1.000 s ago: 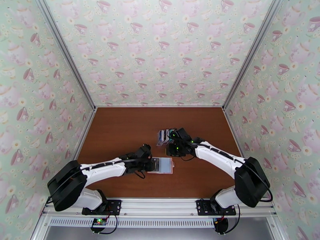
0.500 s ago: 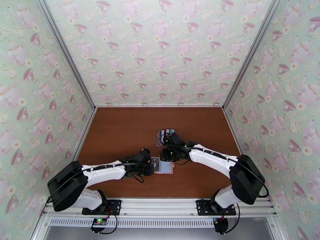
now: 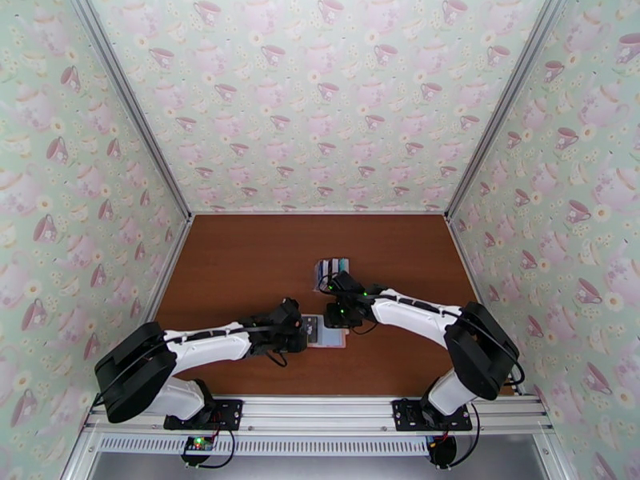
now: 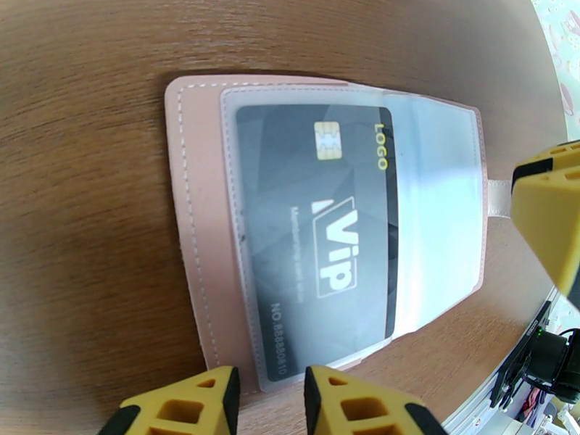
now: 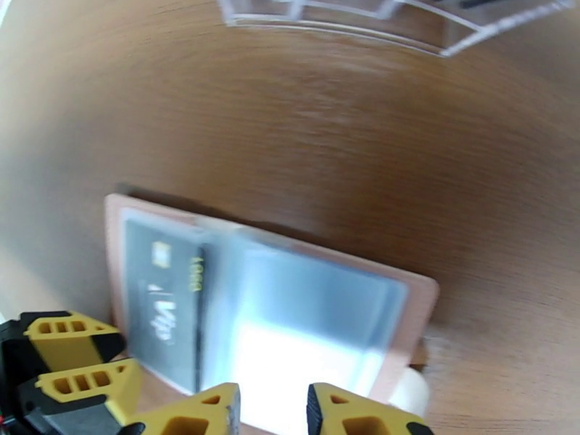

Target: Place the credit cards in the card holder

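This was a robot test booth: teacup-patterned wall panels (image 3: 320, 98) set in aluminium framing (image 3: 132, 114) closed in a brown wooden desk (image 3: 240, 266), with two white robot arms (image 3: 200, 342) bolted along its near edge.

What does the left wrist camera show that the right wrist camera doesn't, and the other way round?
Left wrist view: the black card is sharp enough to read, with its chip, "LOGO" and "ViP" print and a number line. It also shows the white stitching along the pink card holder.
Right wrist view: the edge of a clear slotted rack lies beyond the holder, and the picture is blurrier.
Both: the card holder lies open on the brown table, with the black card tucked in a clear sleeve.
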`<action>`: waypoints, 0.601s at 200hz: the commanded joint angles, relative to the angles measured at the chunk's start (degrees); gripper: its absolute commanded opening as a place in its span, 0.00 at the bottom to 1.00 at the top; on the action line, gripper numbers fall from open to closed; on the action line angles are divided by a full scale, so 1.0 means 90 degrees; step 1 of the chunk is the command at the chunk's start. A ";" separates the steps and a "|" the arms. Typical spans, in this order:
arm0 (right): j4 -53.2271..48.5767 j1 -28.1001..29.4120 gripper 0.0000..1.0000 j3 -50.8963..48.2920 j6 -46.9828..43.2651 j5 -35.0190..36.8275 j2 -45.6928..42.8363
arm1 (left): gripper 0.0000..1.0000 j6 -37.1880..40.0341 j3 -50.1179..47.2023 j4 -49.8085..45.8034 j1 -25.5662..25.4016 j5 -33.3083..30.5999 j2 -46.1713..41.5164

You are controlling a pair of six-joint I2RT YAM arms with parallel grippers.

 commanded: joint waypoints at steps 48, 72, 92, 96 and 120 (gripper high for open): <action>-0.0030 -0.0060 0.32 0.0133 -0.0166 0.0260 0.0307 | 0.32 -0.0080 -0.0216 0.0014 -0.0002 -0.0070 -0.0058; 0.0013 -0.0081 0.32 0.0214 -0.0159 0.0261 0.0413 | 0.32 -0.0077 -0.0227 0.0014 0.0011 -0.0060 -0.0058; 0.0054 -0.0110 0.32 0.0262 -0.0152 0.0252 0.0488 | 0.32 -0.0061 -0.0227 -0.0006 0.0020 -0.0060 -0.0067; 0.0056 -0.0113 0.32 0.0266 -0.0151 0.0254 0.0494 | 0.32 -0.0061 -0.0223 -0.0006 0.0019 -0.0060 -0.0067; 0.0078 -0.0158 0.32 0.0318 -0.0170 0.0239 0.0521 | 0.33 -0.0066 -0.0240 -0.0006 0.0039 -0.0060 -0.0087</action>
